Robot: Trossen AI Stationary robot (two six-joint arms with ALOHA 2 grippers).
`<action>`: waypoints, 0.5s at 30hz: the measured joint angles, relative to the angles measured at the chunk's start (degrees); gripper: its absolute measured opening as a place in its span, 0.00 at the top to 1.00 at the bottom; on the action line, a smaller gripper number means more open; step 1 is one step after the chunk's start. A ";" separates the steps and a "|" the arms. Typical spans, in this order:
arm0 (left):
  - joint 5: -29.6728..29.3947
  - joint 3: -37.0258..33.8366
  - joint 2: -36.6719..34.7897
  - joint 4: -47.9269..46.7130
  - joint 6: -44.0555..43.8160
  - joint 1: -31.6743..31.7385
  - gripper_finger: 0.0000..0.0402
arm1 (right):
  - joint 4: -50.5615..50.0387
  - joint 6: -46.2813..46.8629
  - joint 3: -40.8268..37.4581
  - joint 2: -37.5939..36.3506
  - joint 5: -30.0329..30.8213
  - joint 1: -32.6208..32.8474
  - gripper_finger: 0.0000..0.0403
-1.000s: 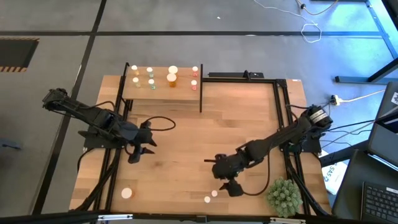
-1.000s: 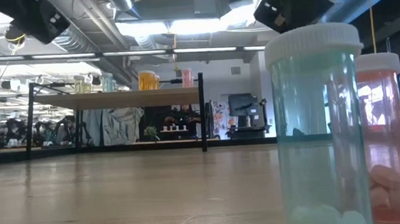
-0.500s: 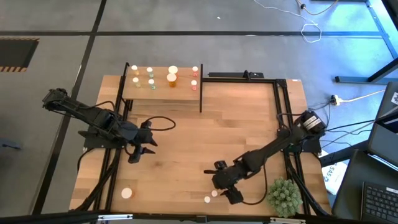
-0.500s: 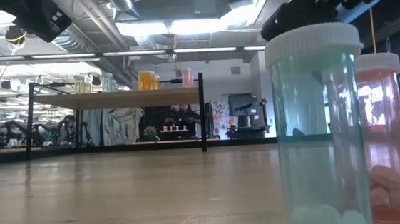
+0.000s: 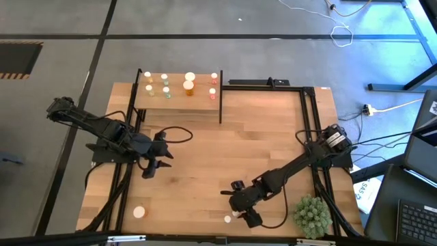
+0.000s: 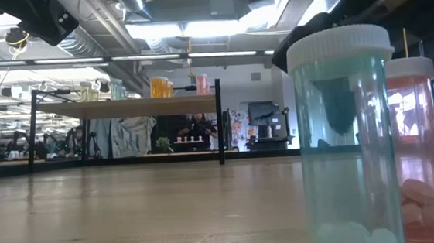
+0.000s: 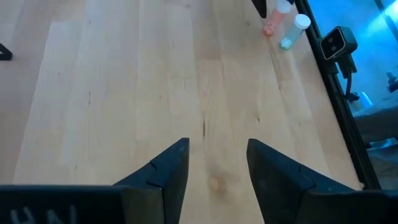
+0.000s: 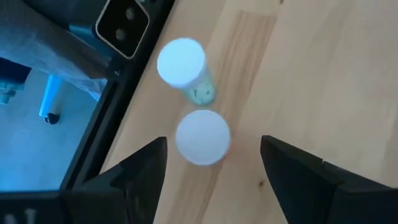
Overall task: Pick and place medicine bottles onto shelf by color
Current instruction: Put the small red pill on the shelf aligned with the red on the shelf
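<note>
Right gripper [image 8: 211, 171] — jaws spread wide, gripping nothing — hangs over two white-capped bottles [image 8: 202, 137] at lower centre; left gripper [image 7: 214, 165] open, idle mid-left.

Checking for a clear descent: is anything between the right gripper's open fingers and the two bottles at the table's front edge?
Nothing: the right wrist view shows the right gripper open directly over the nearer bottle, with the green bottle just beyond.
</note>
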 joint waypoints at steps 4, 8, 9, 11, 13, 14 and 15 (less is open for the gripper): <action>-0.39 0.00 -0.01 0.02 -0.01 0.00 0.61 | 1.28 0.13 0.00 0.92 0.02 0.53 0.35; -0.39 0.00 0.00 -0.02 -0.03 0.00 0.61 | 3.84 2.03 0.00 1.02 0.04 0.58 0.35; -0.39 0.00 0.00 0.00 -0.01 0.00 0.61 | 4.67 2.92 0.00 1.02 0.07 0.58 0.35; -0.39 0.00 -0.02 0.00 -0.03 0.02 0.61 | 5.66 3.33 0.02 1.02 0.09 0.54 0.35; -0.40 0.01 -0.01 0.00 0.01 0.04 0.61 | 5.69 3.29 0.02 1.02 0.36 0.57 0.35; -0.40 0.00 0.00 0.00 0.01 0.07 0.61 | 5.36 3.28 0.02 1.02 0.90 0.56 0.35; -0.42 0.00 -0.01 0.00 0.01 0.07 0.61 | 5.16 3.30 0.02 1.02 1.62 0.58 0.35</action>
